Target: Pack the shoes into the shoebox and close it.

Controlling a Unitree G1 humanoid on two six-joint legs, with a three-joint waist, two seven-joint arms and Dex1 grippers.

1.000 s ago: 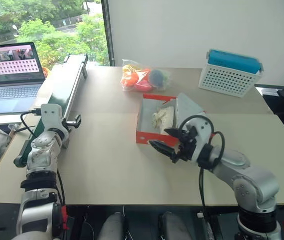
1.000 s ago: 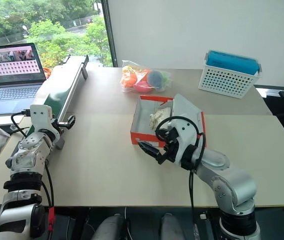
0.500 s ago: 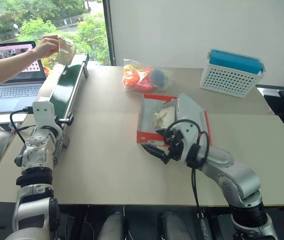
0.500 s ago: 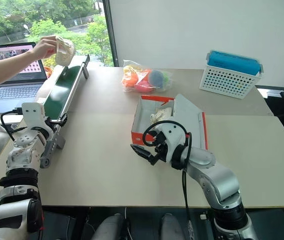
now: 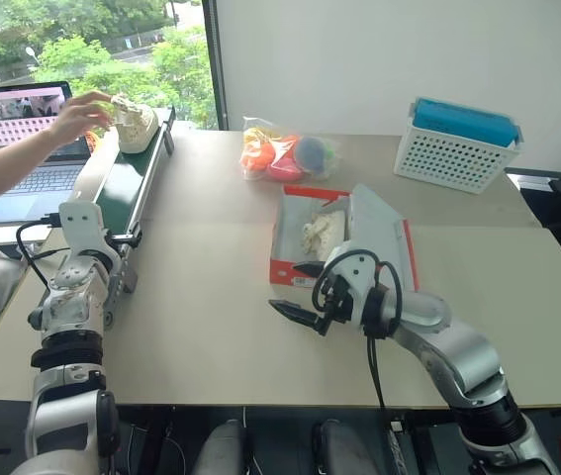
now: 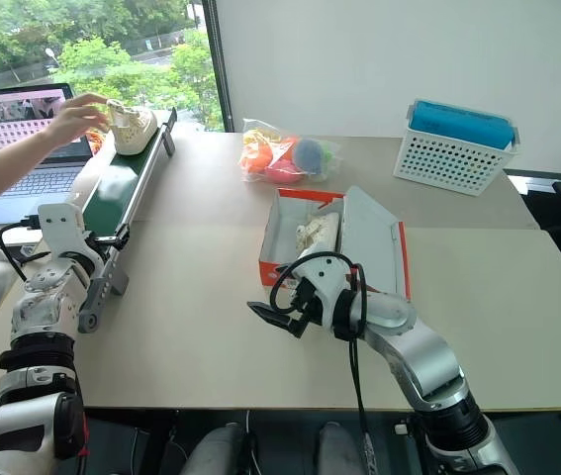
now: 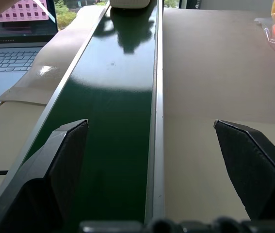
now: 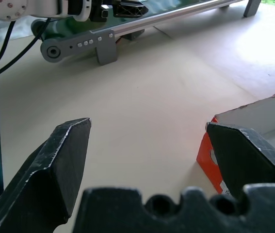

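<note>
While one shoe [image 5: 322, 235] lies in the open shoebox [image 5: 295, 269] just beyond the right gripper [image 5: 301, 293], a person's hand [image 5: 80, 114] sets the second shoe [image 5: 134, 126] on the conveyor [image 5: 122, 193], well ahead of the left gripper [image 7: 152, 145]. Both grippers gape wide, empty. Next, likely, the left must take it. Half a second ago the hand held that shoe aloft.

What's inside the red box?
One cream shoe lies inside the open red box, on its pale bottom. The box's near wall hides part of the inside, so I can't tell if anything else is in there.
</note>
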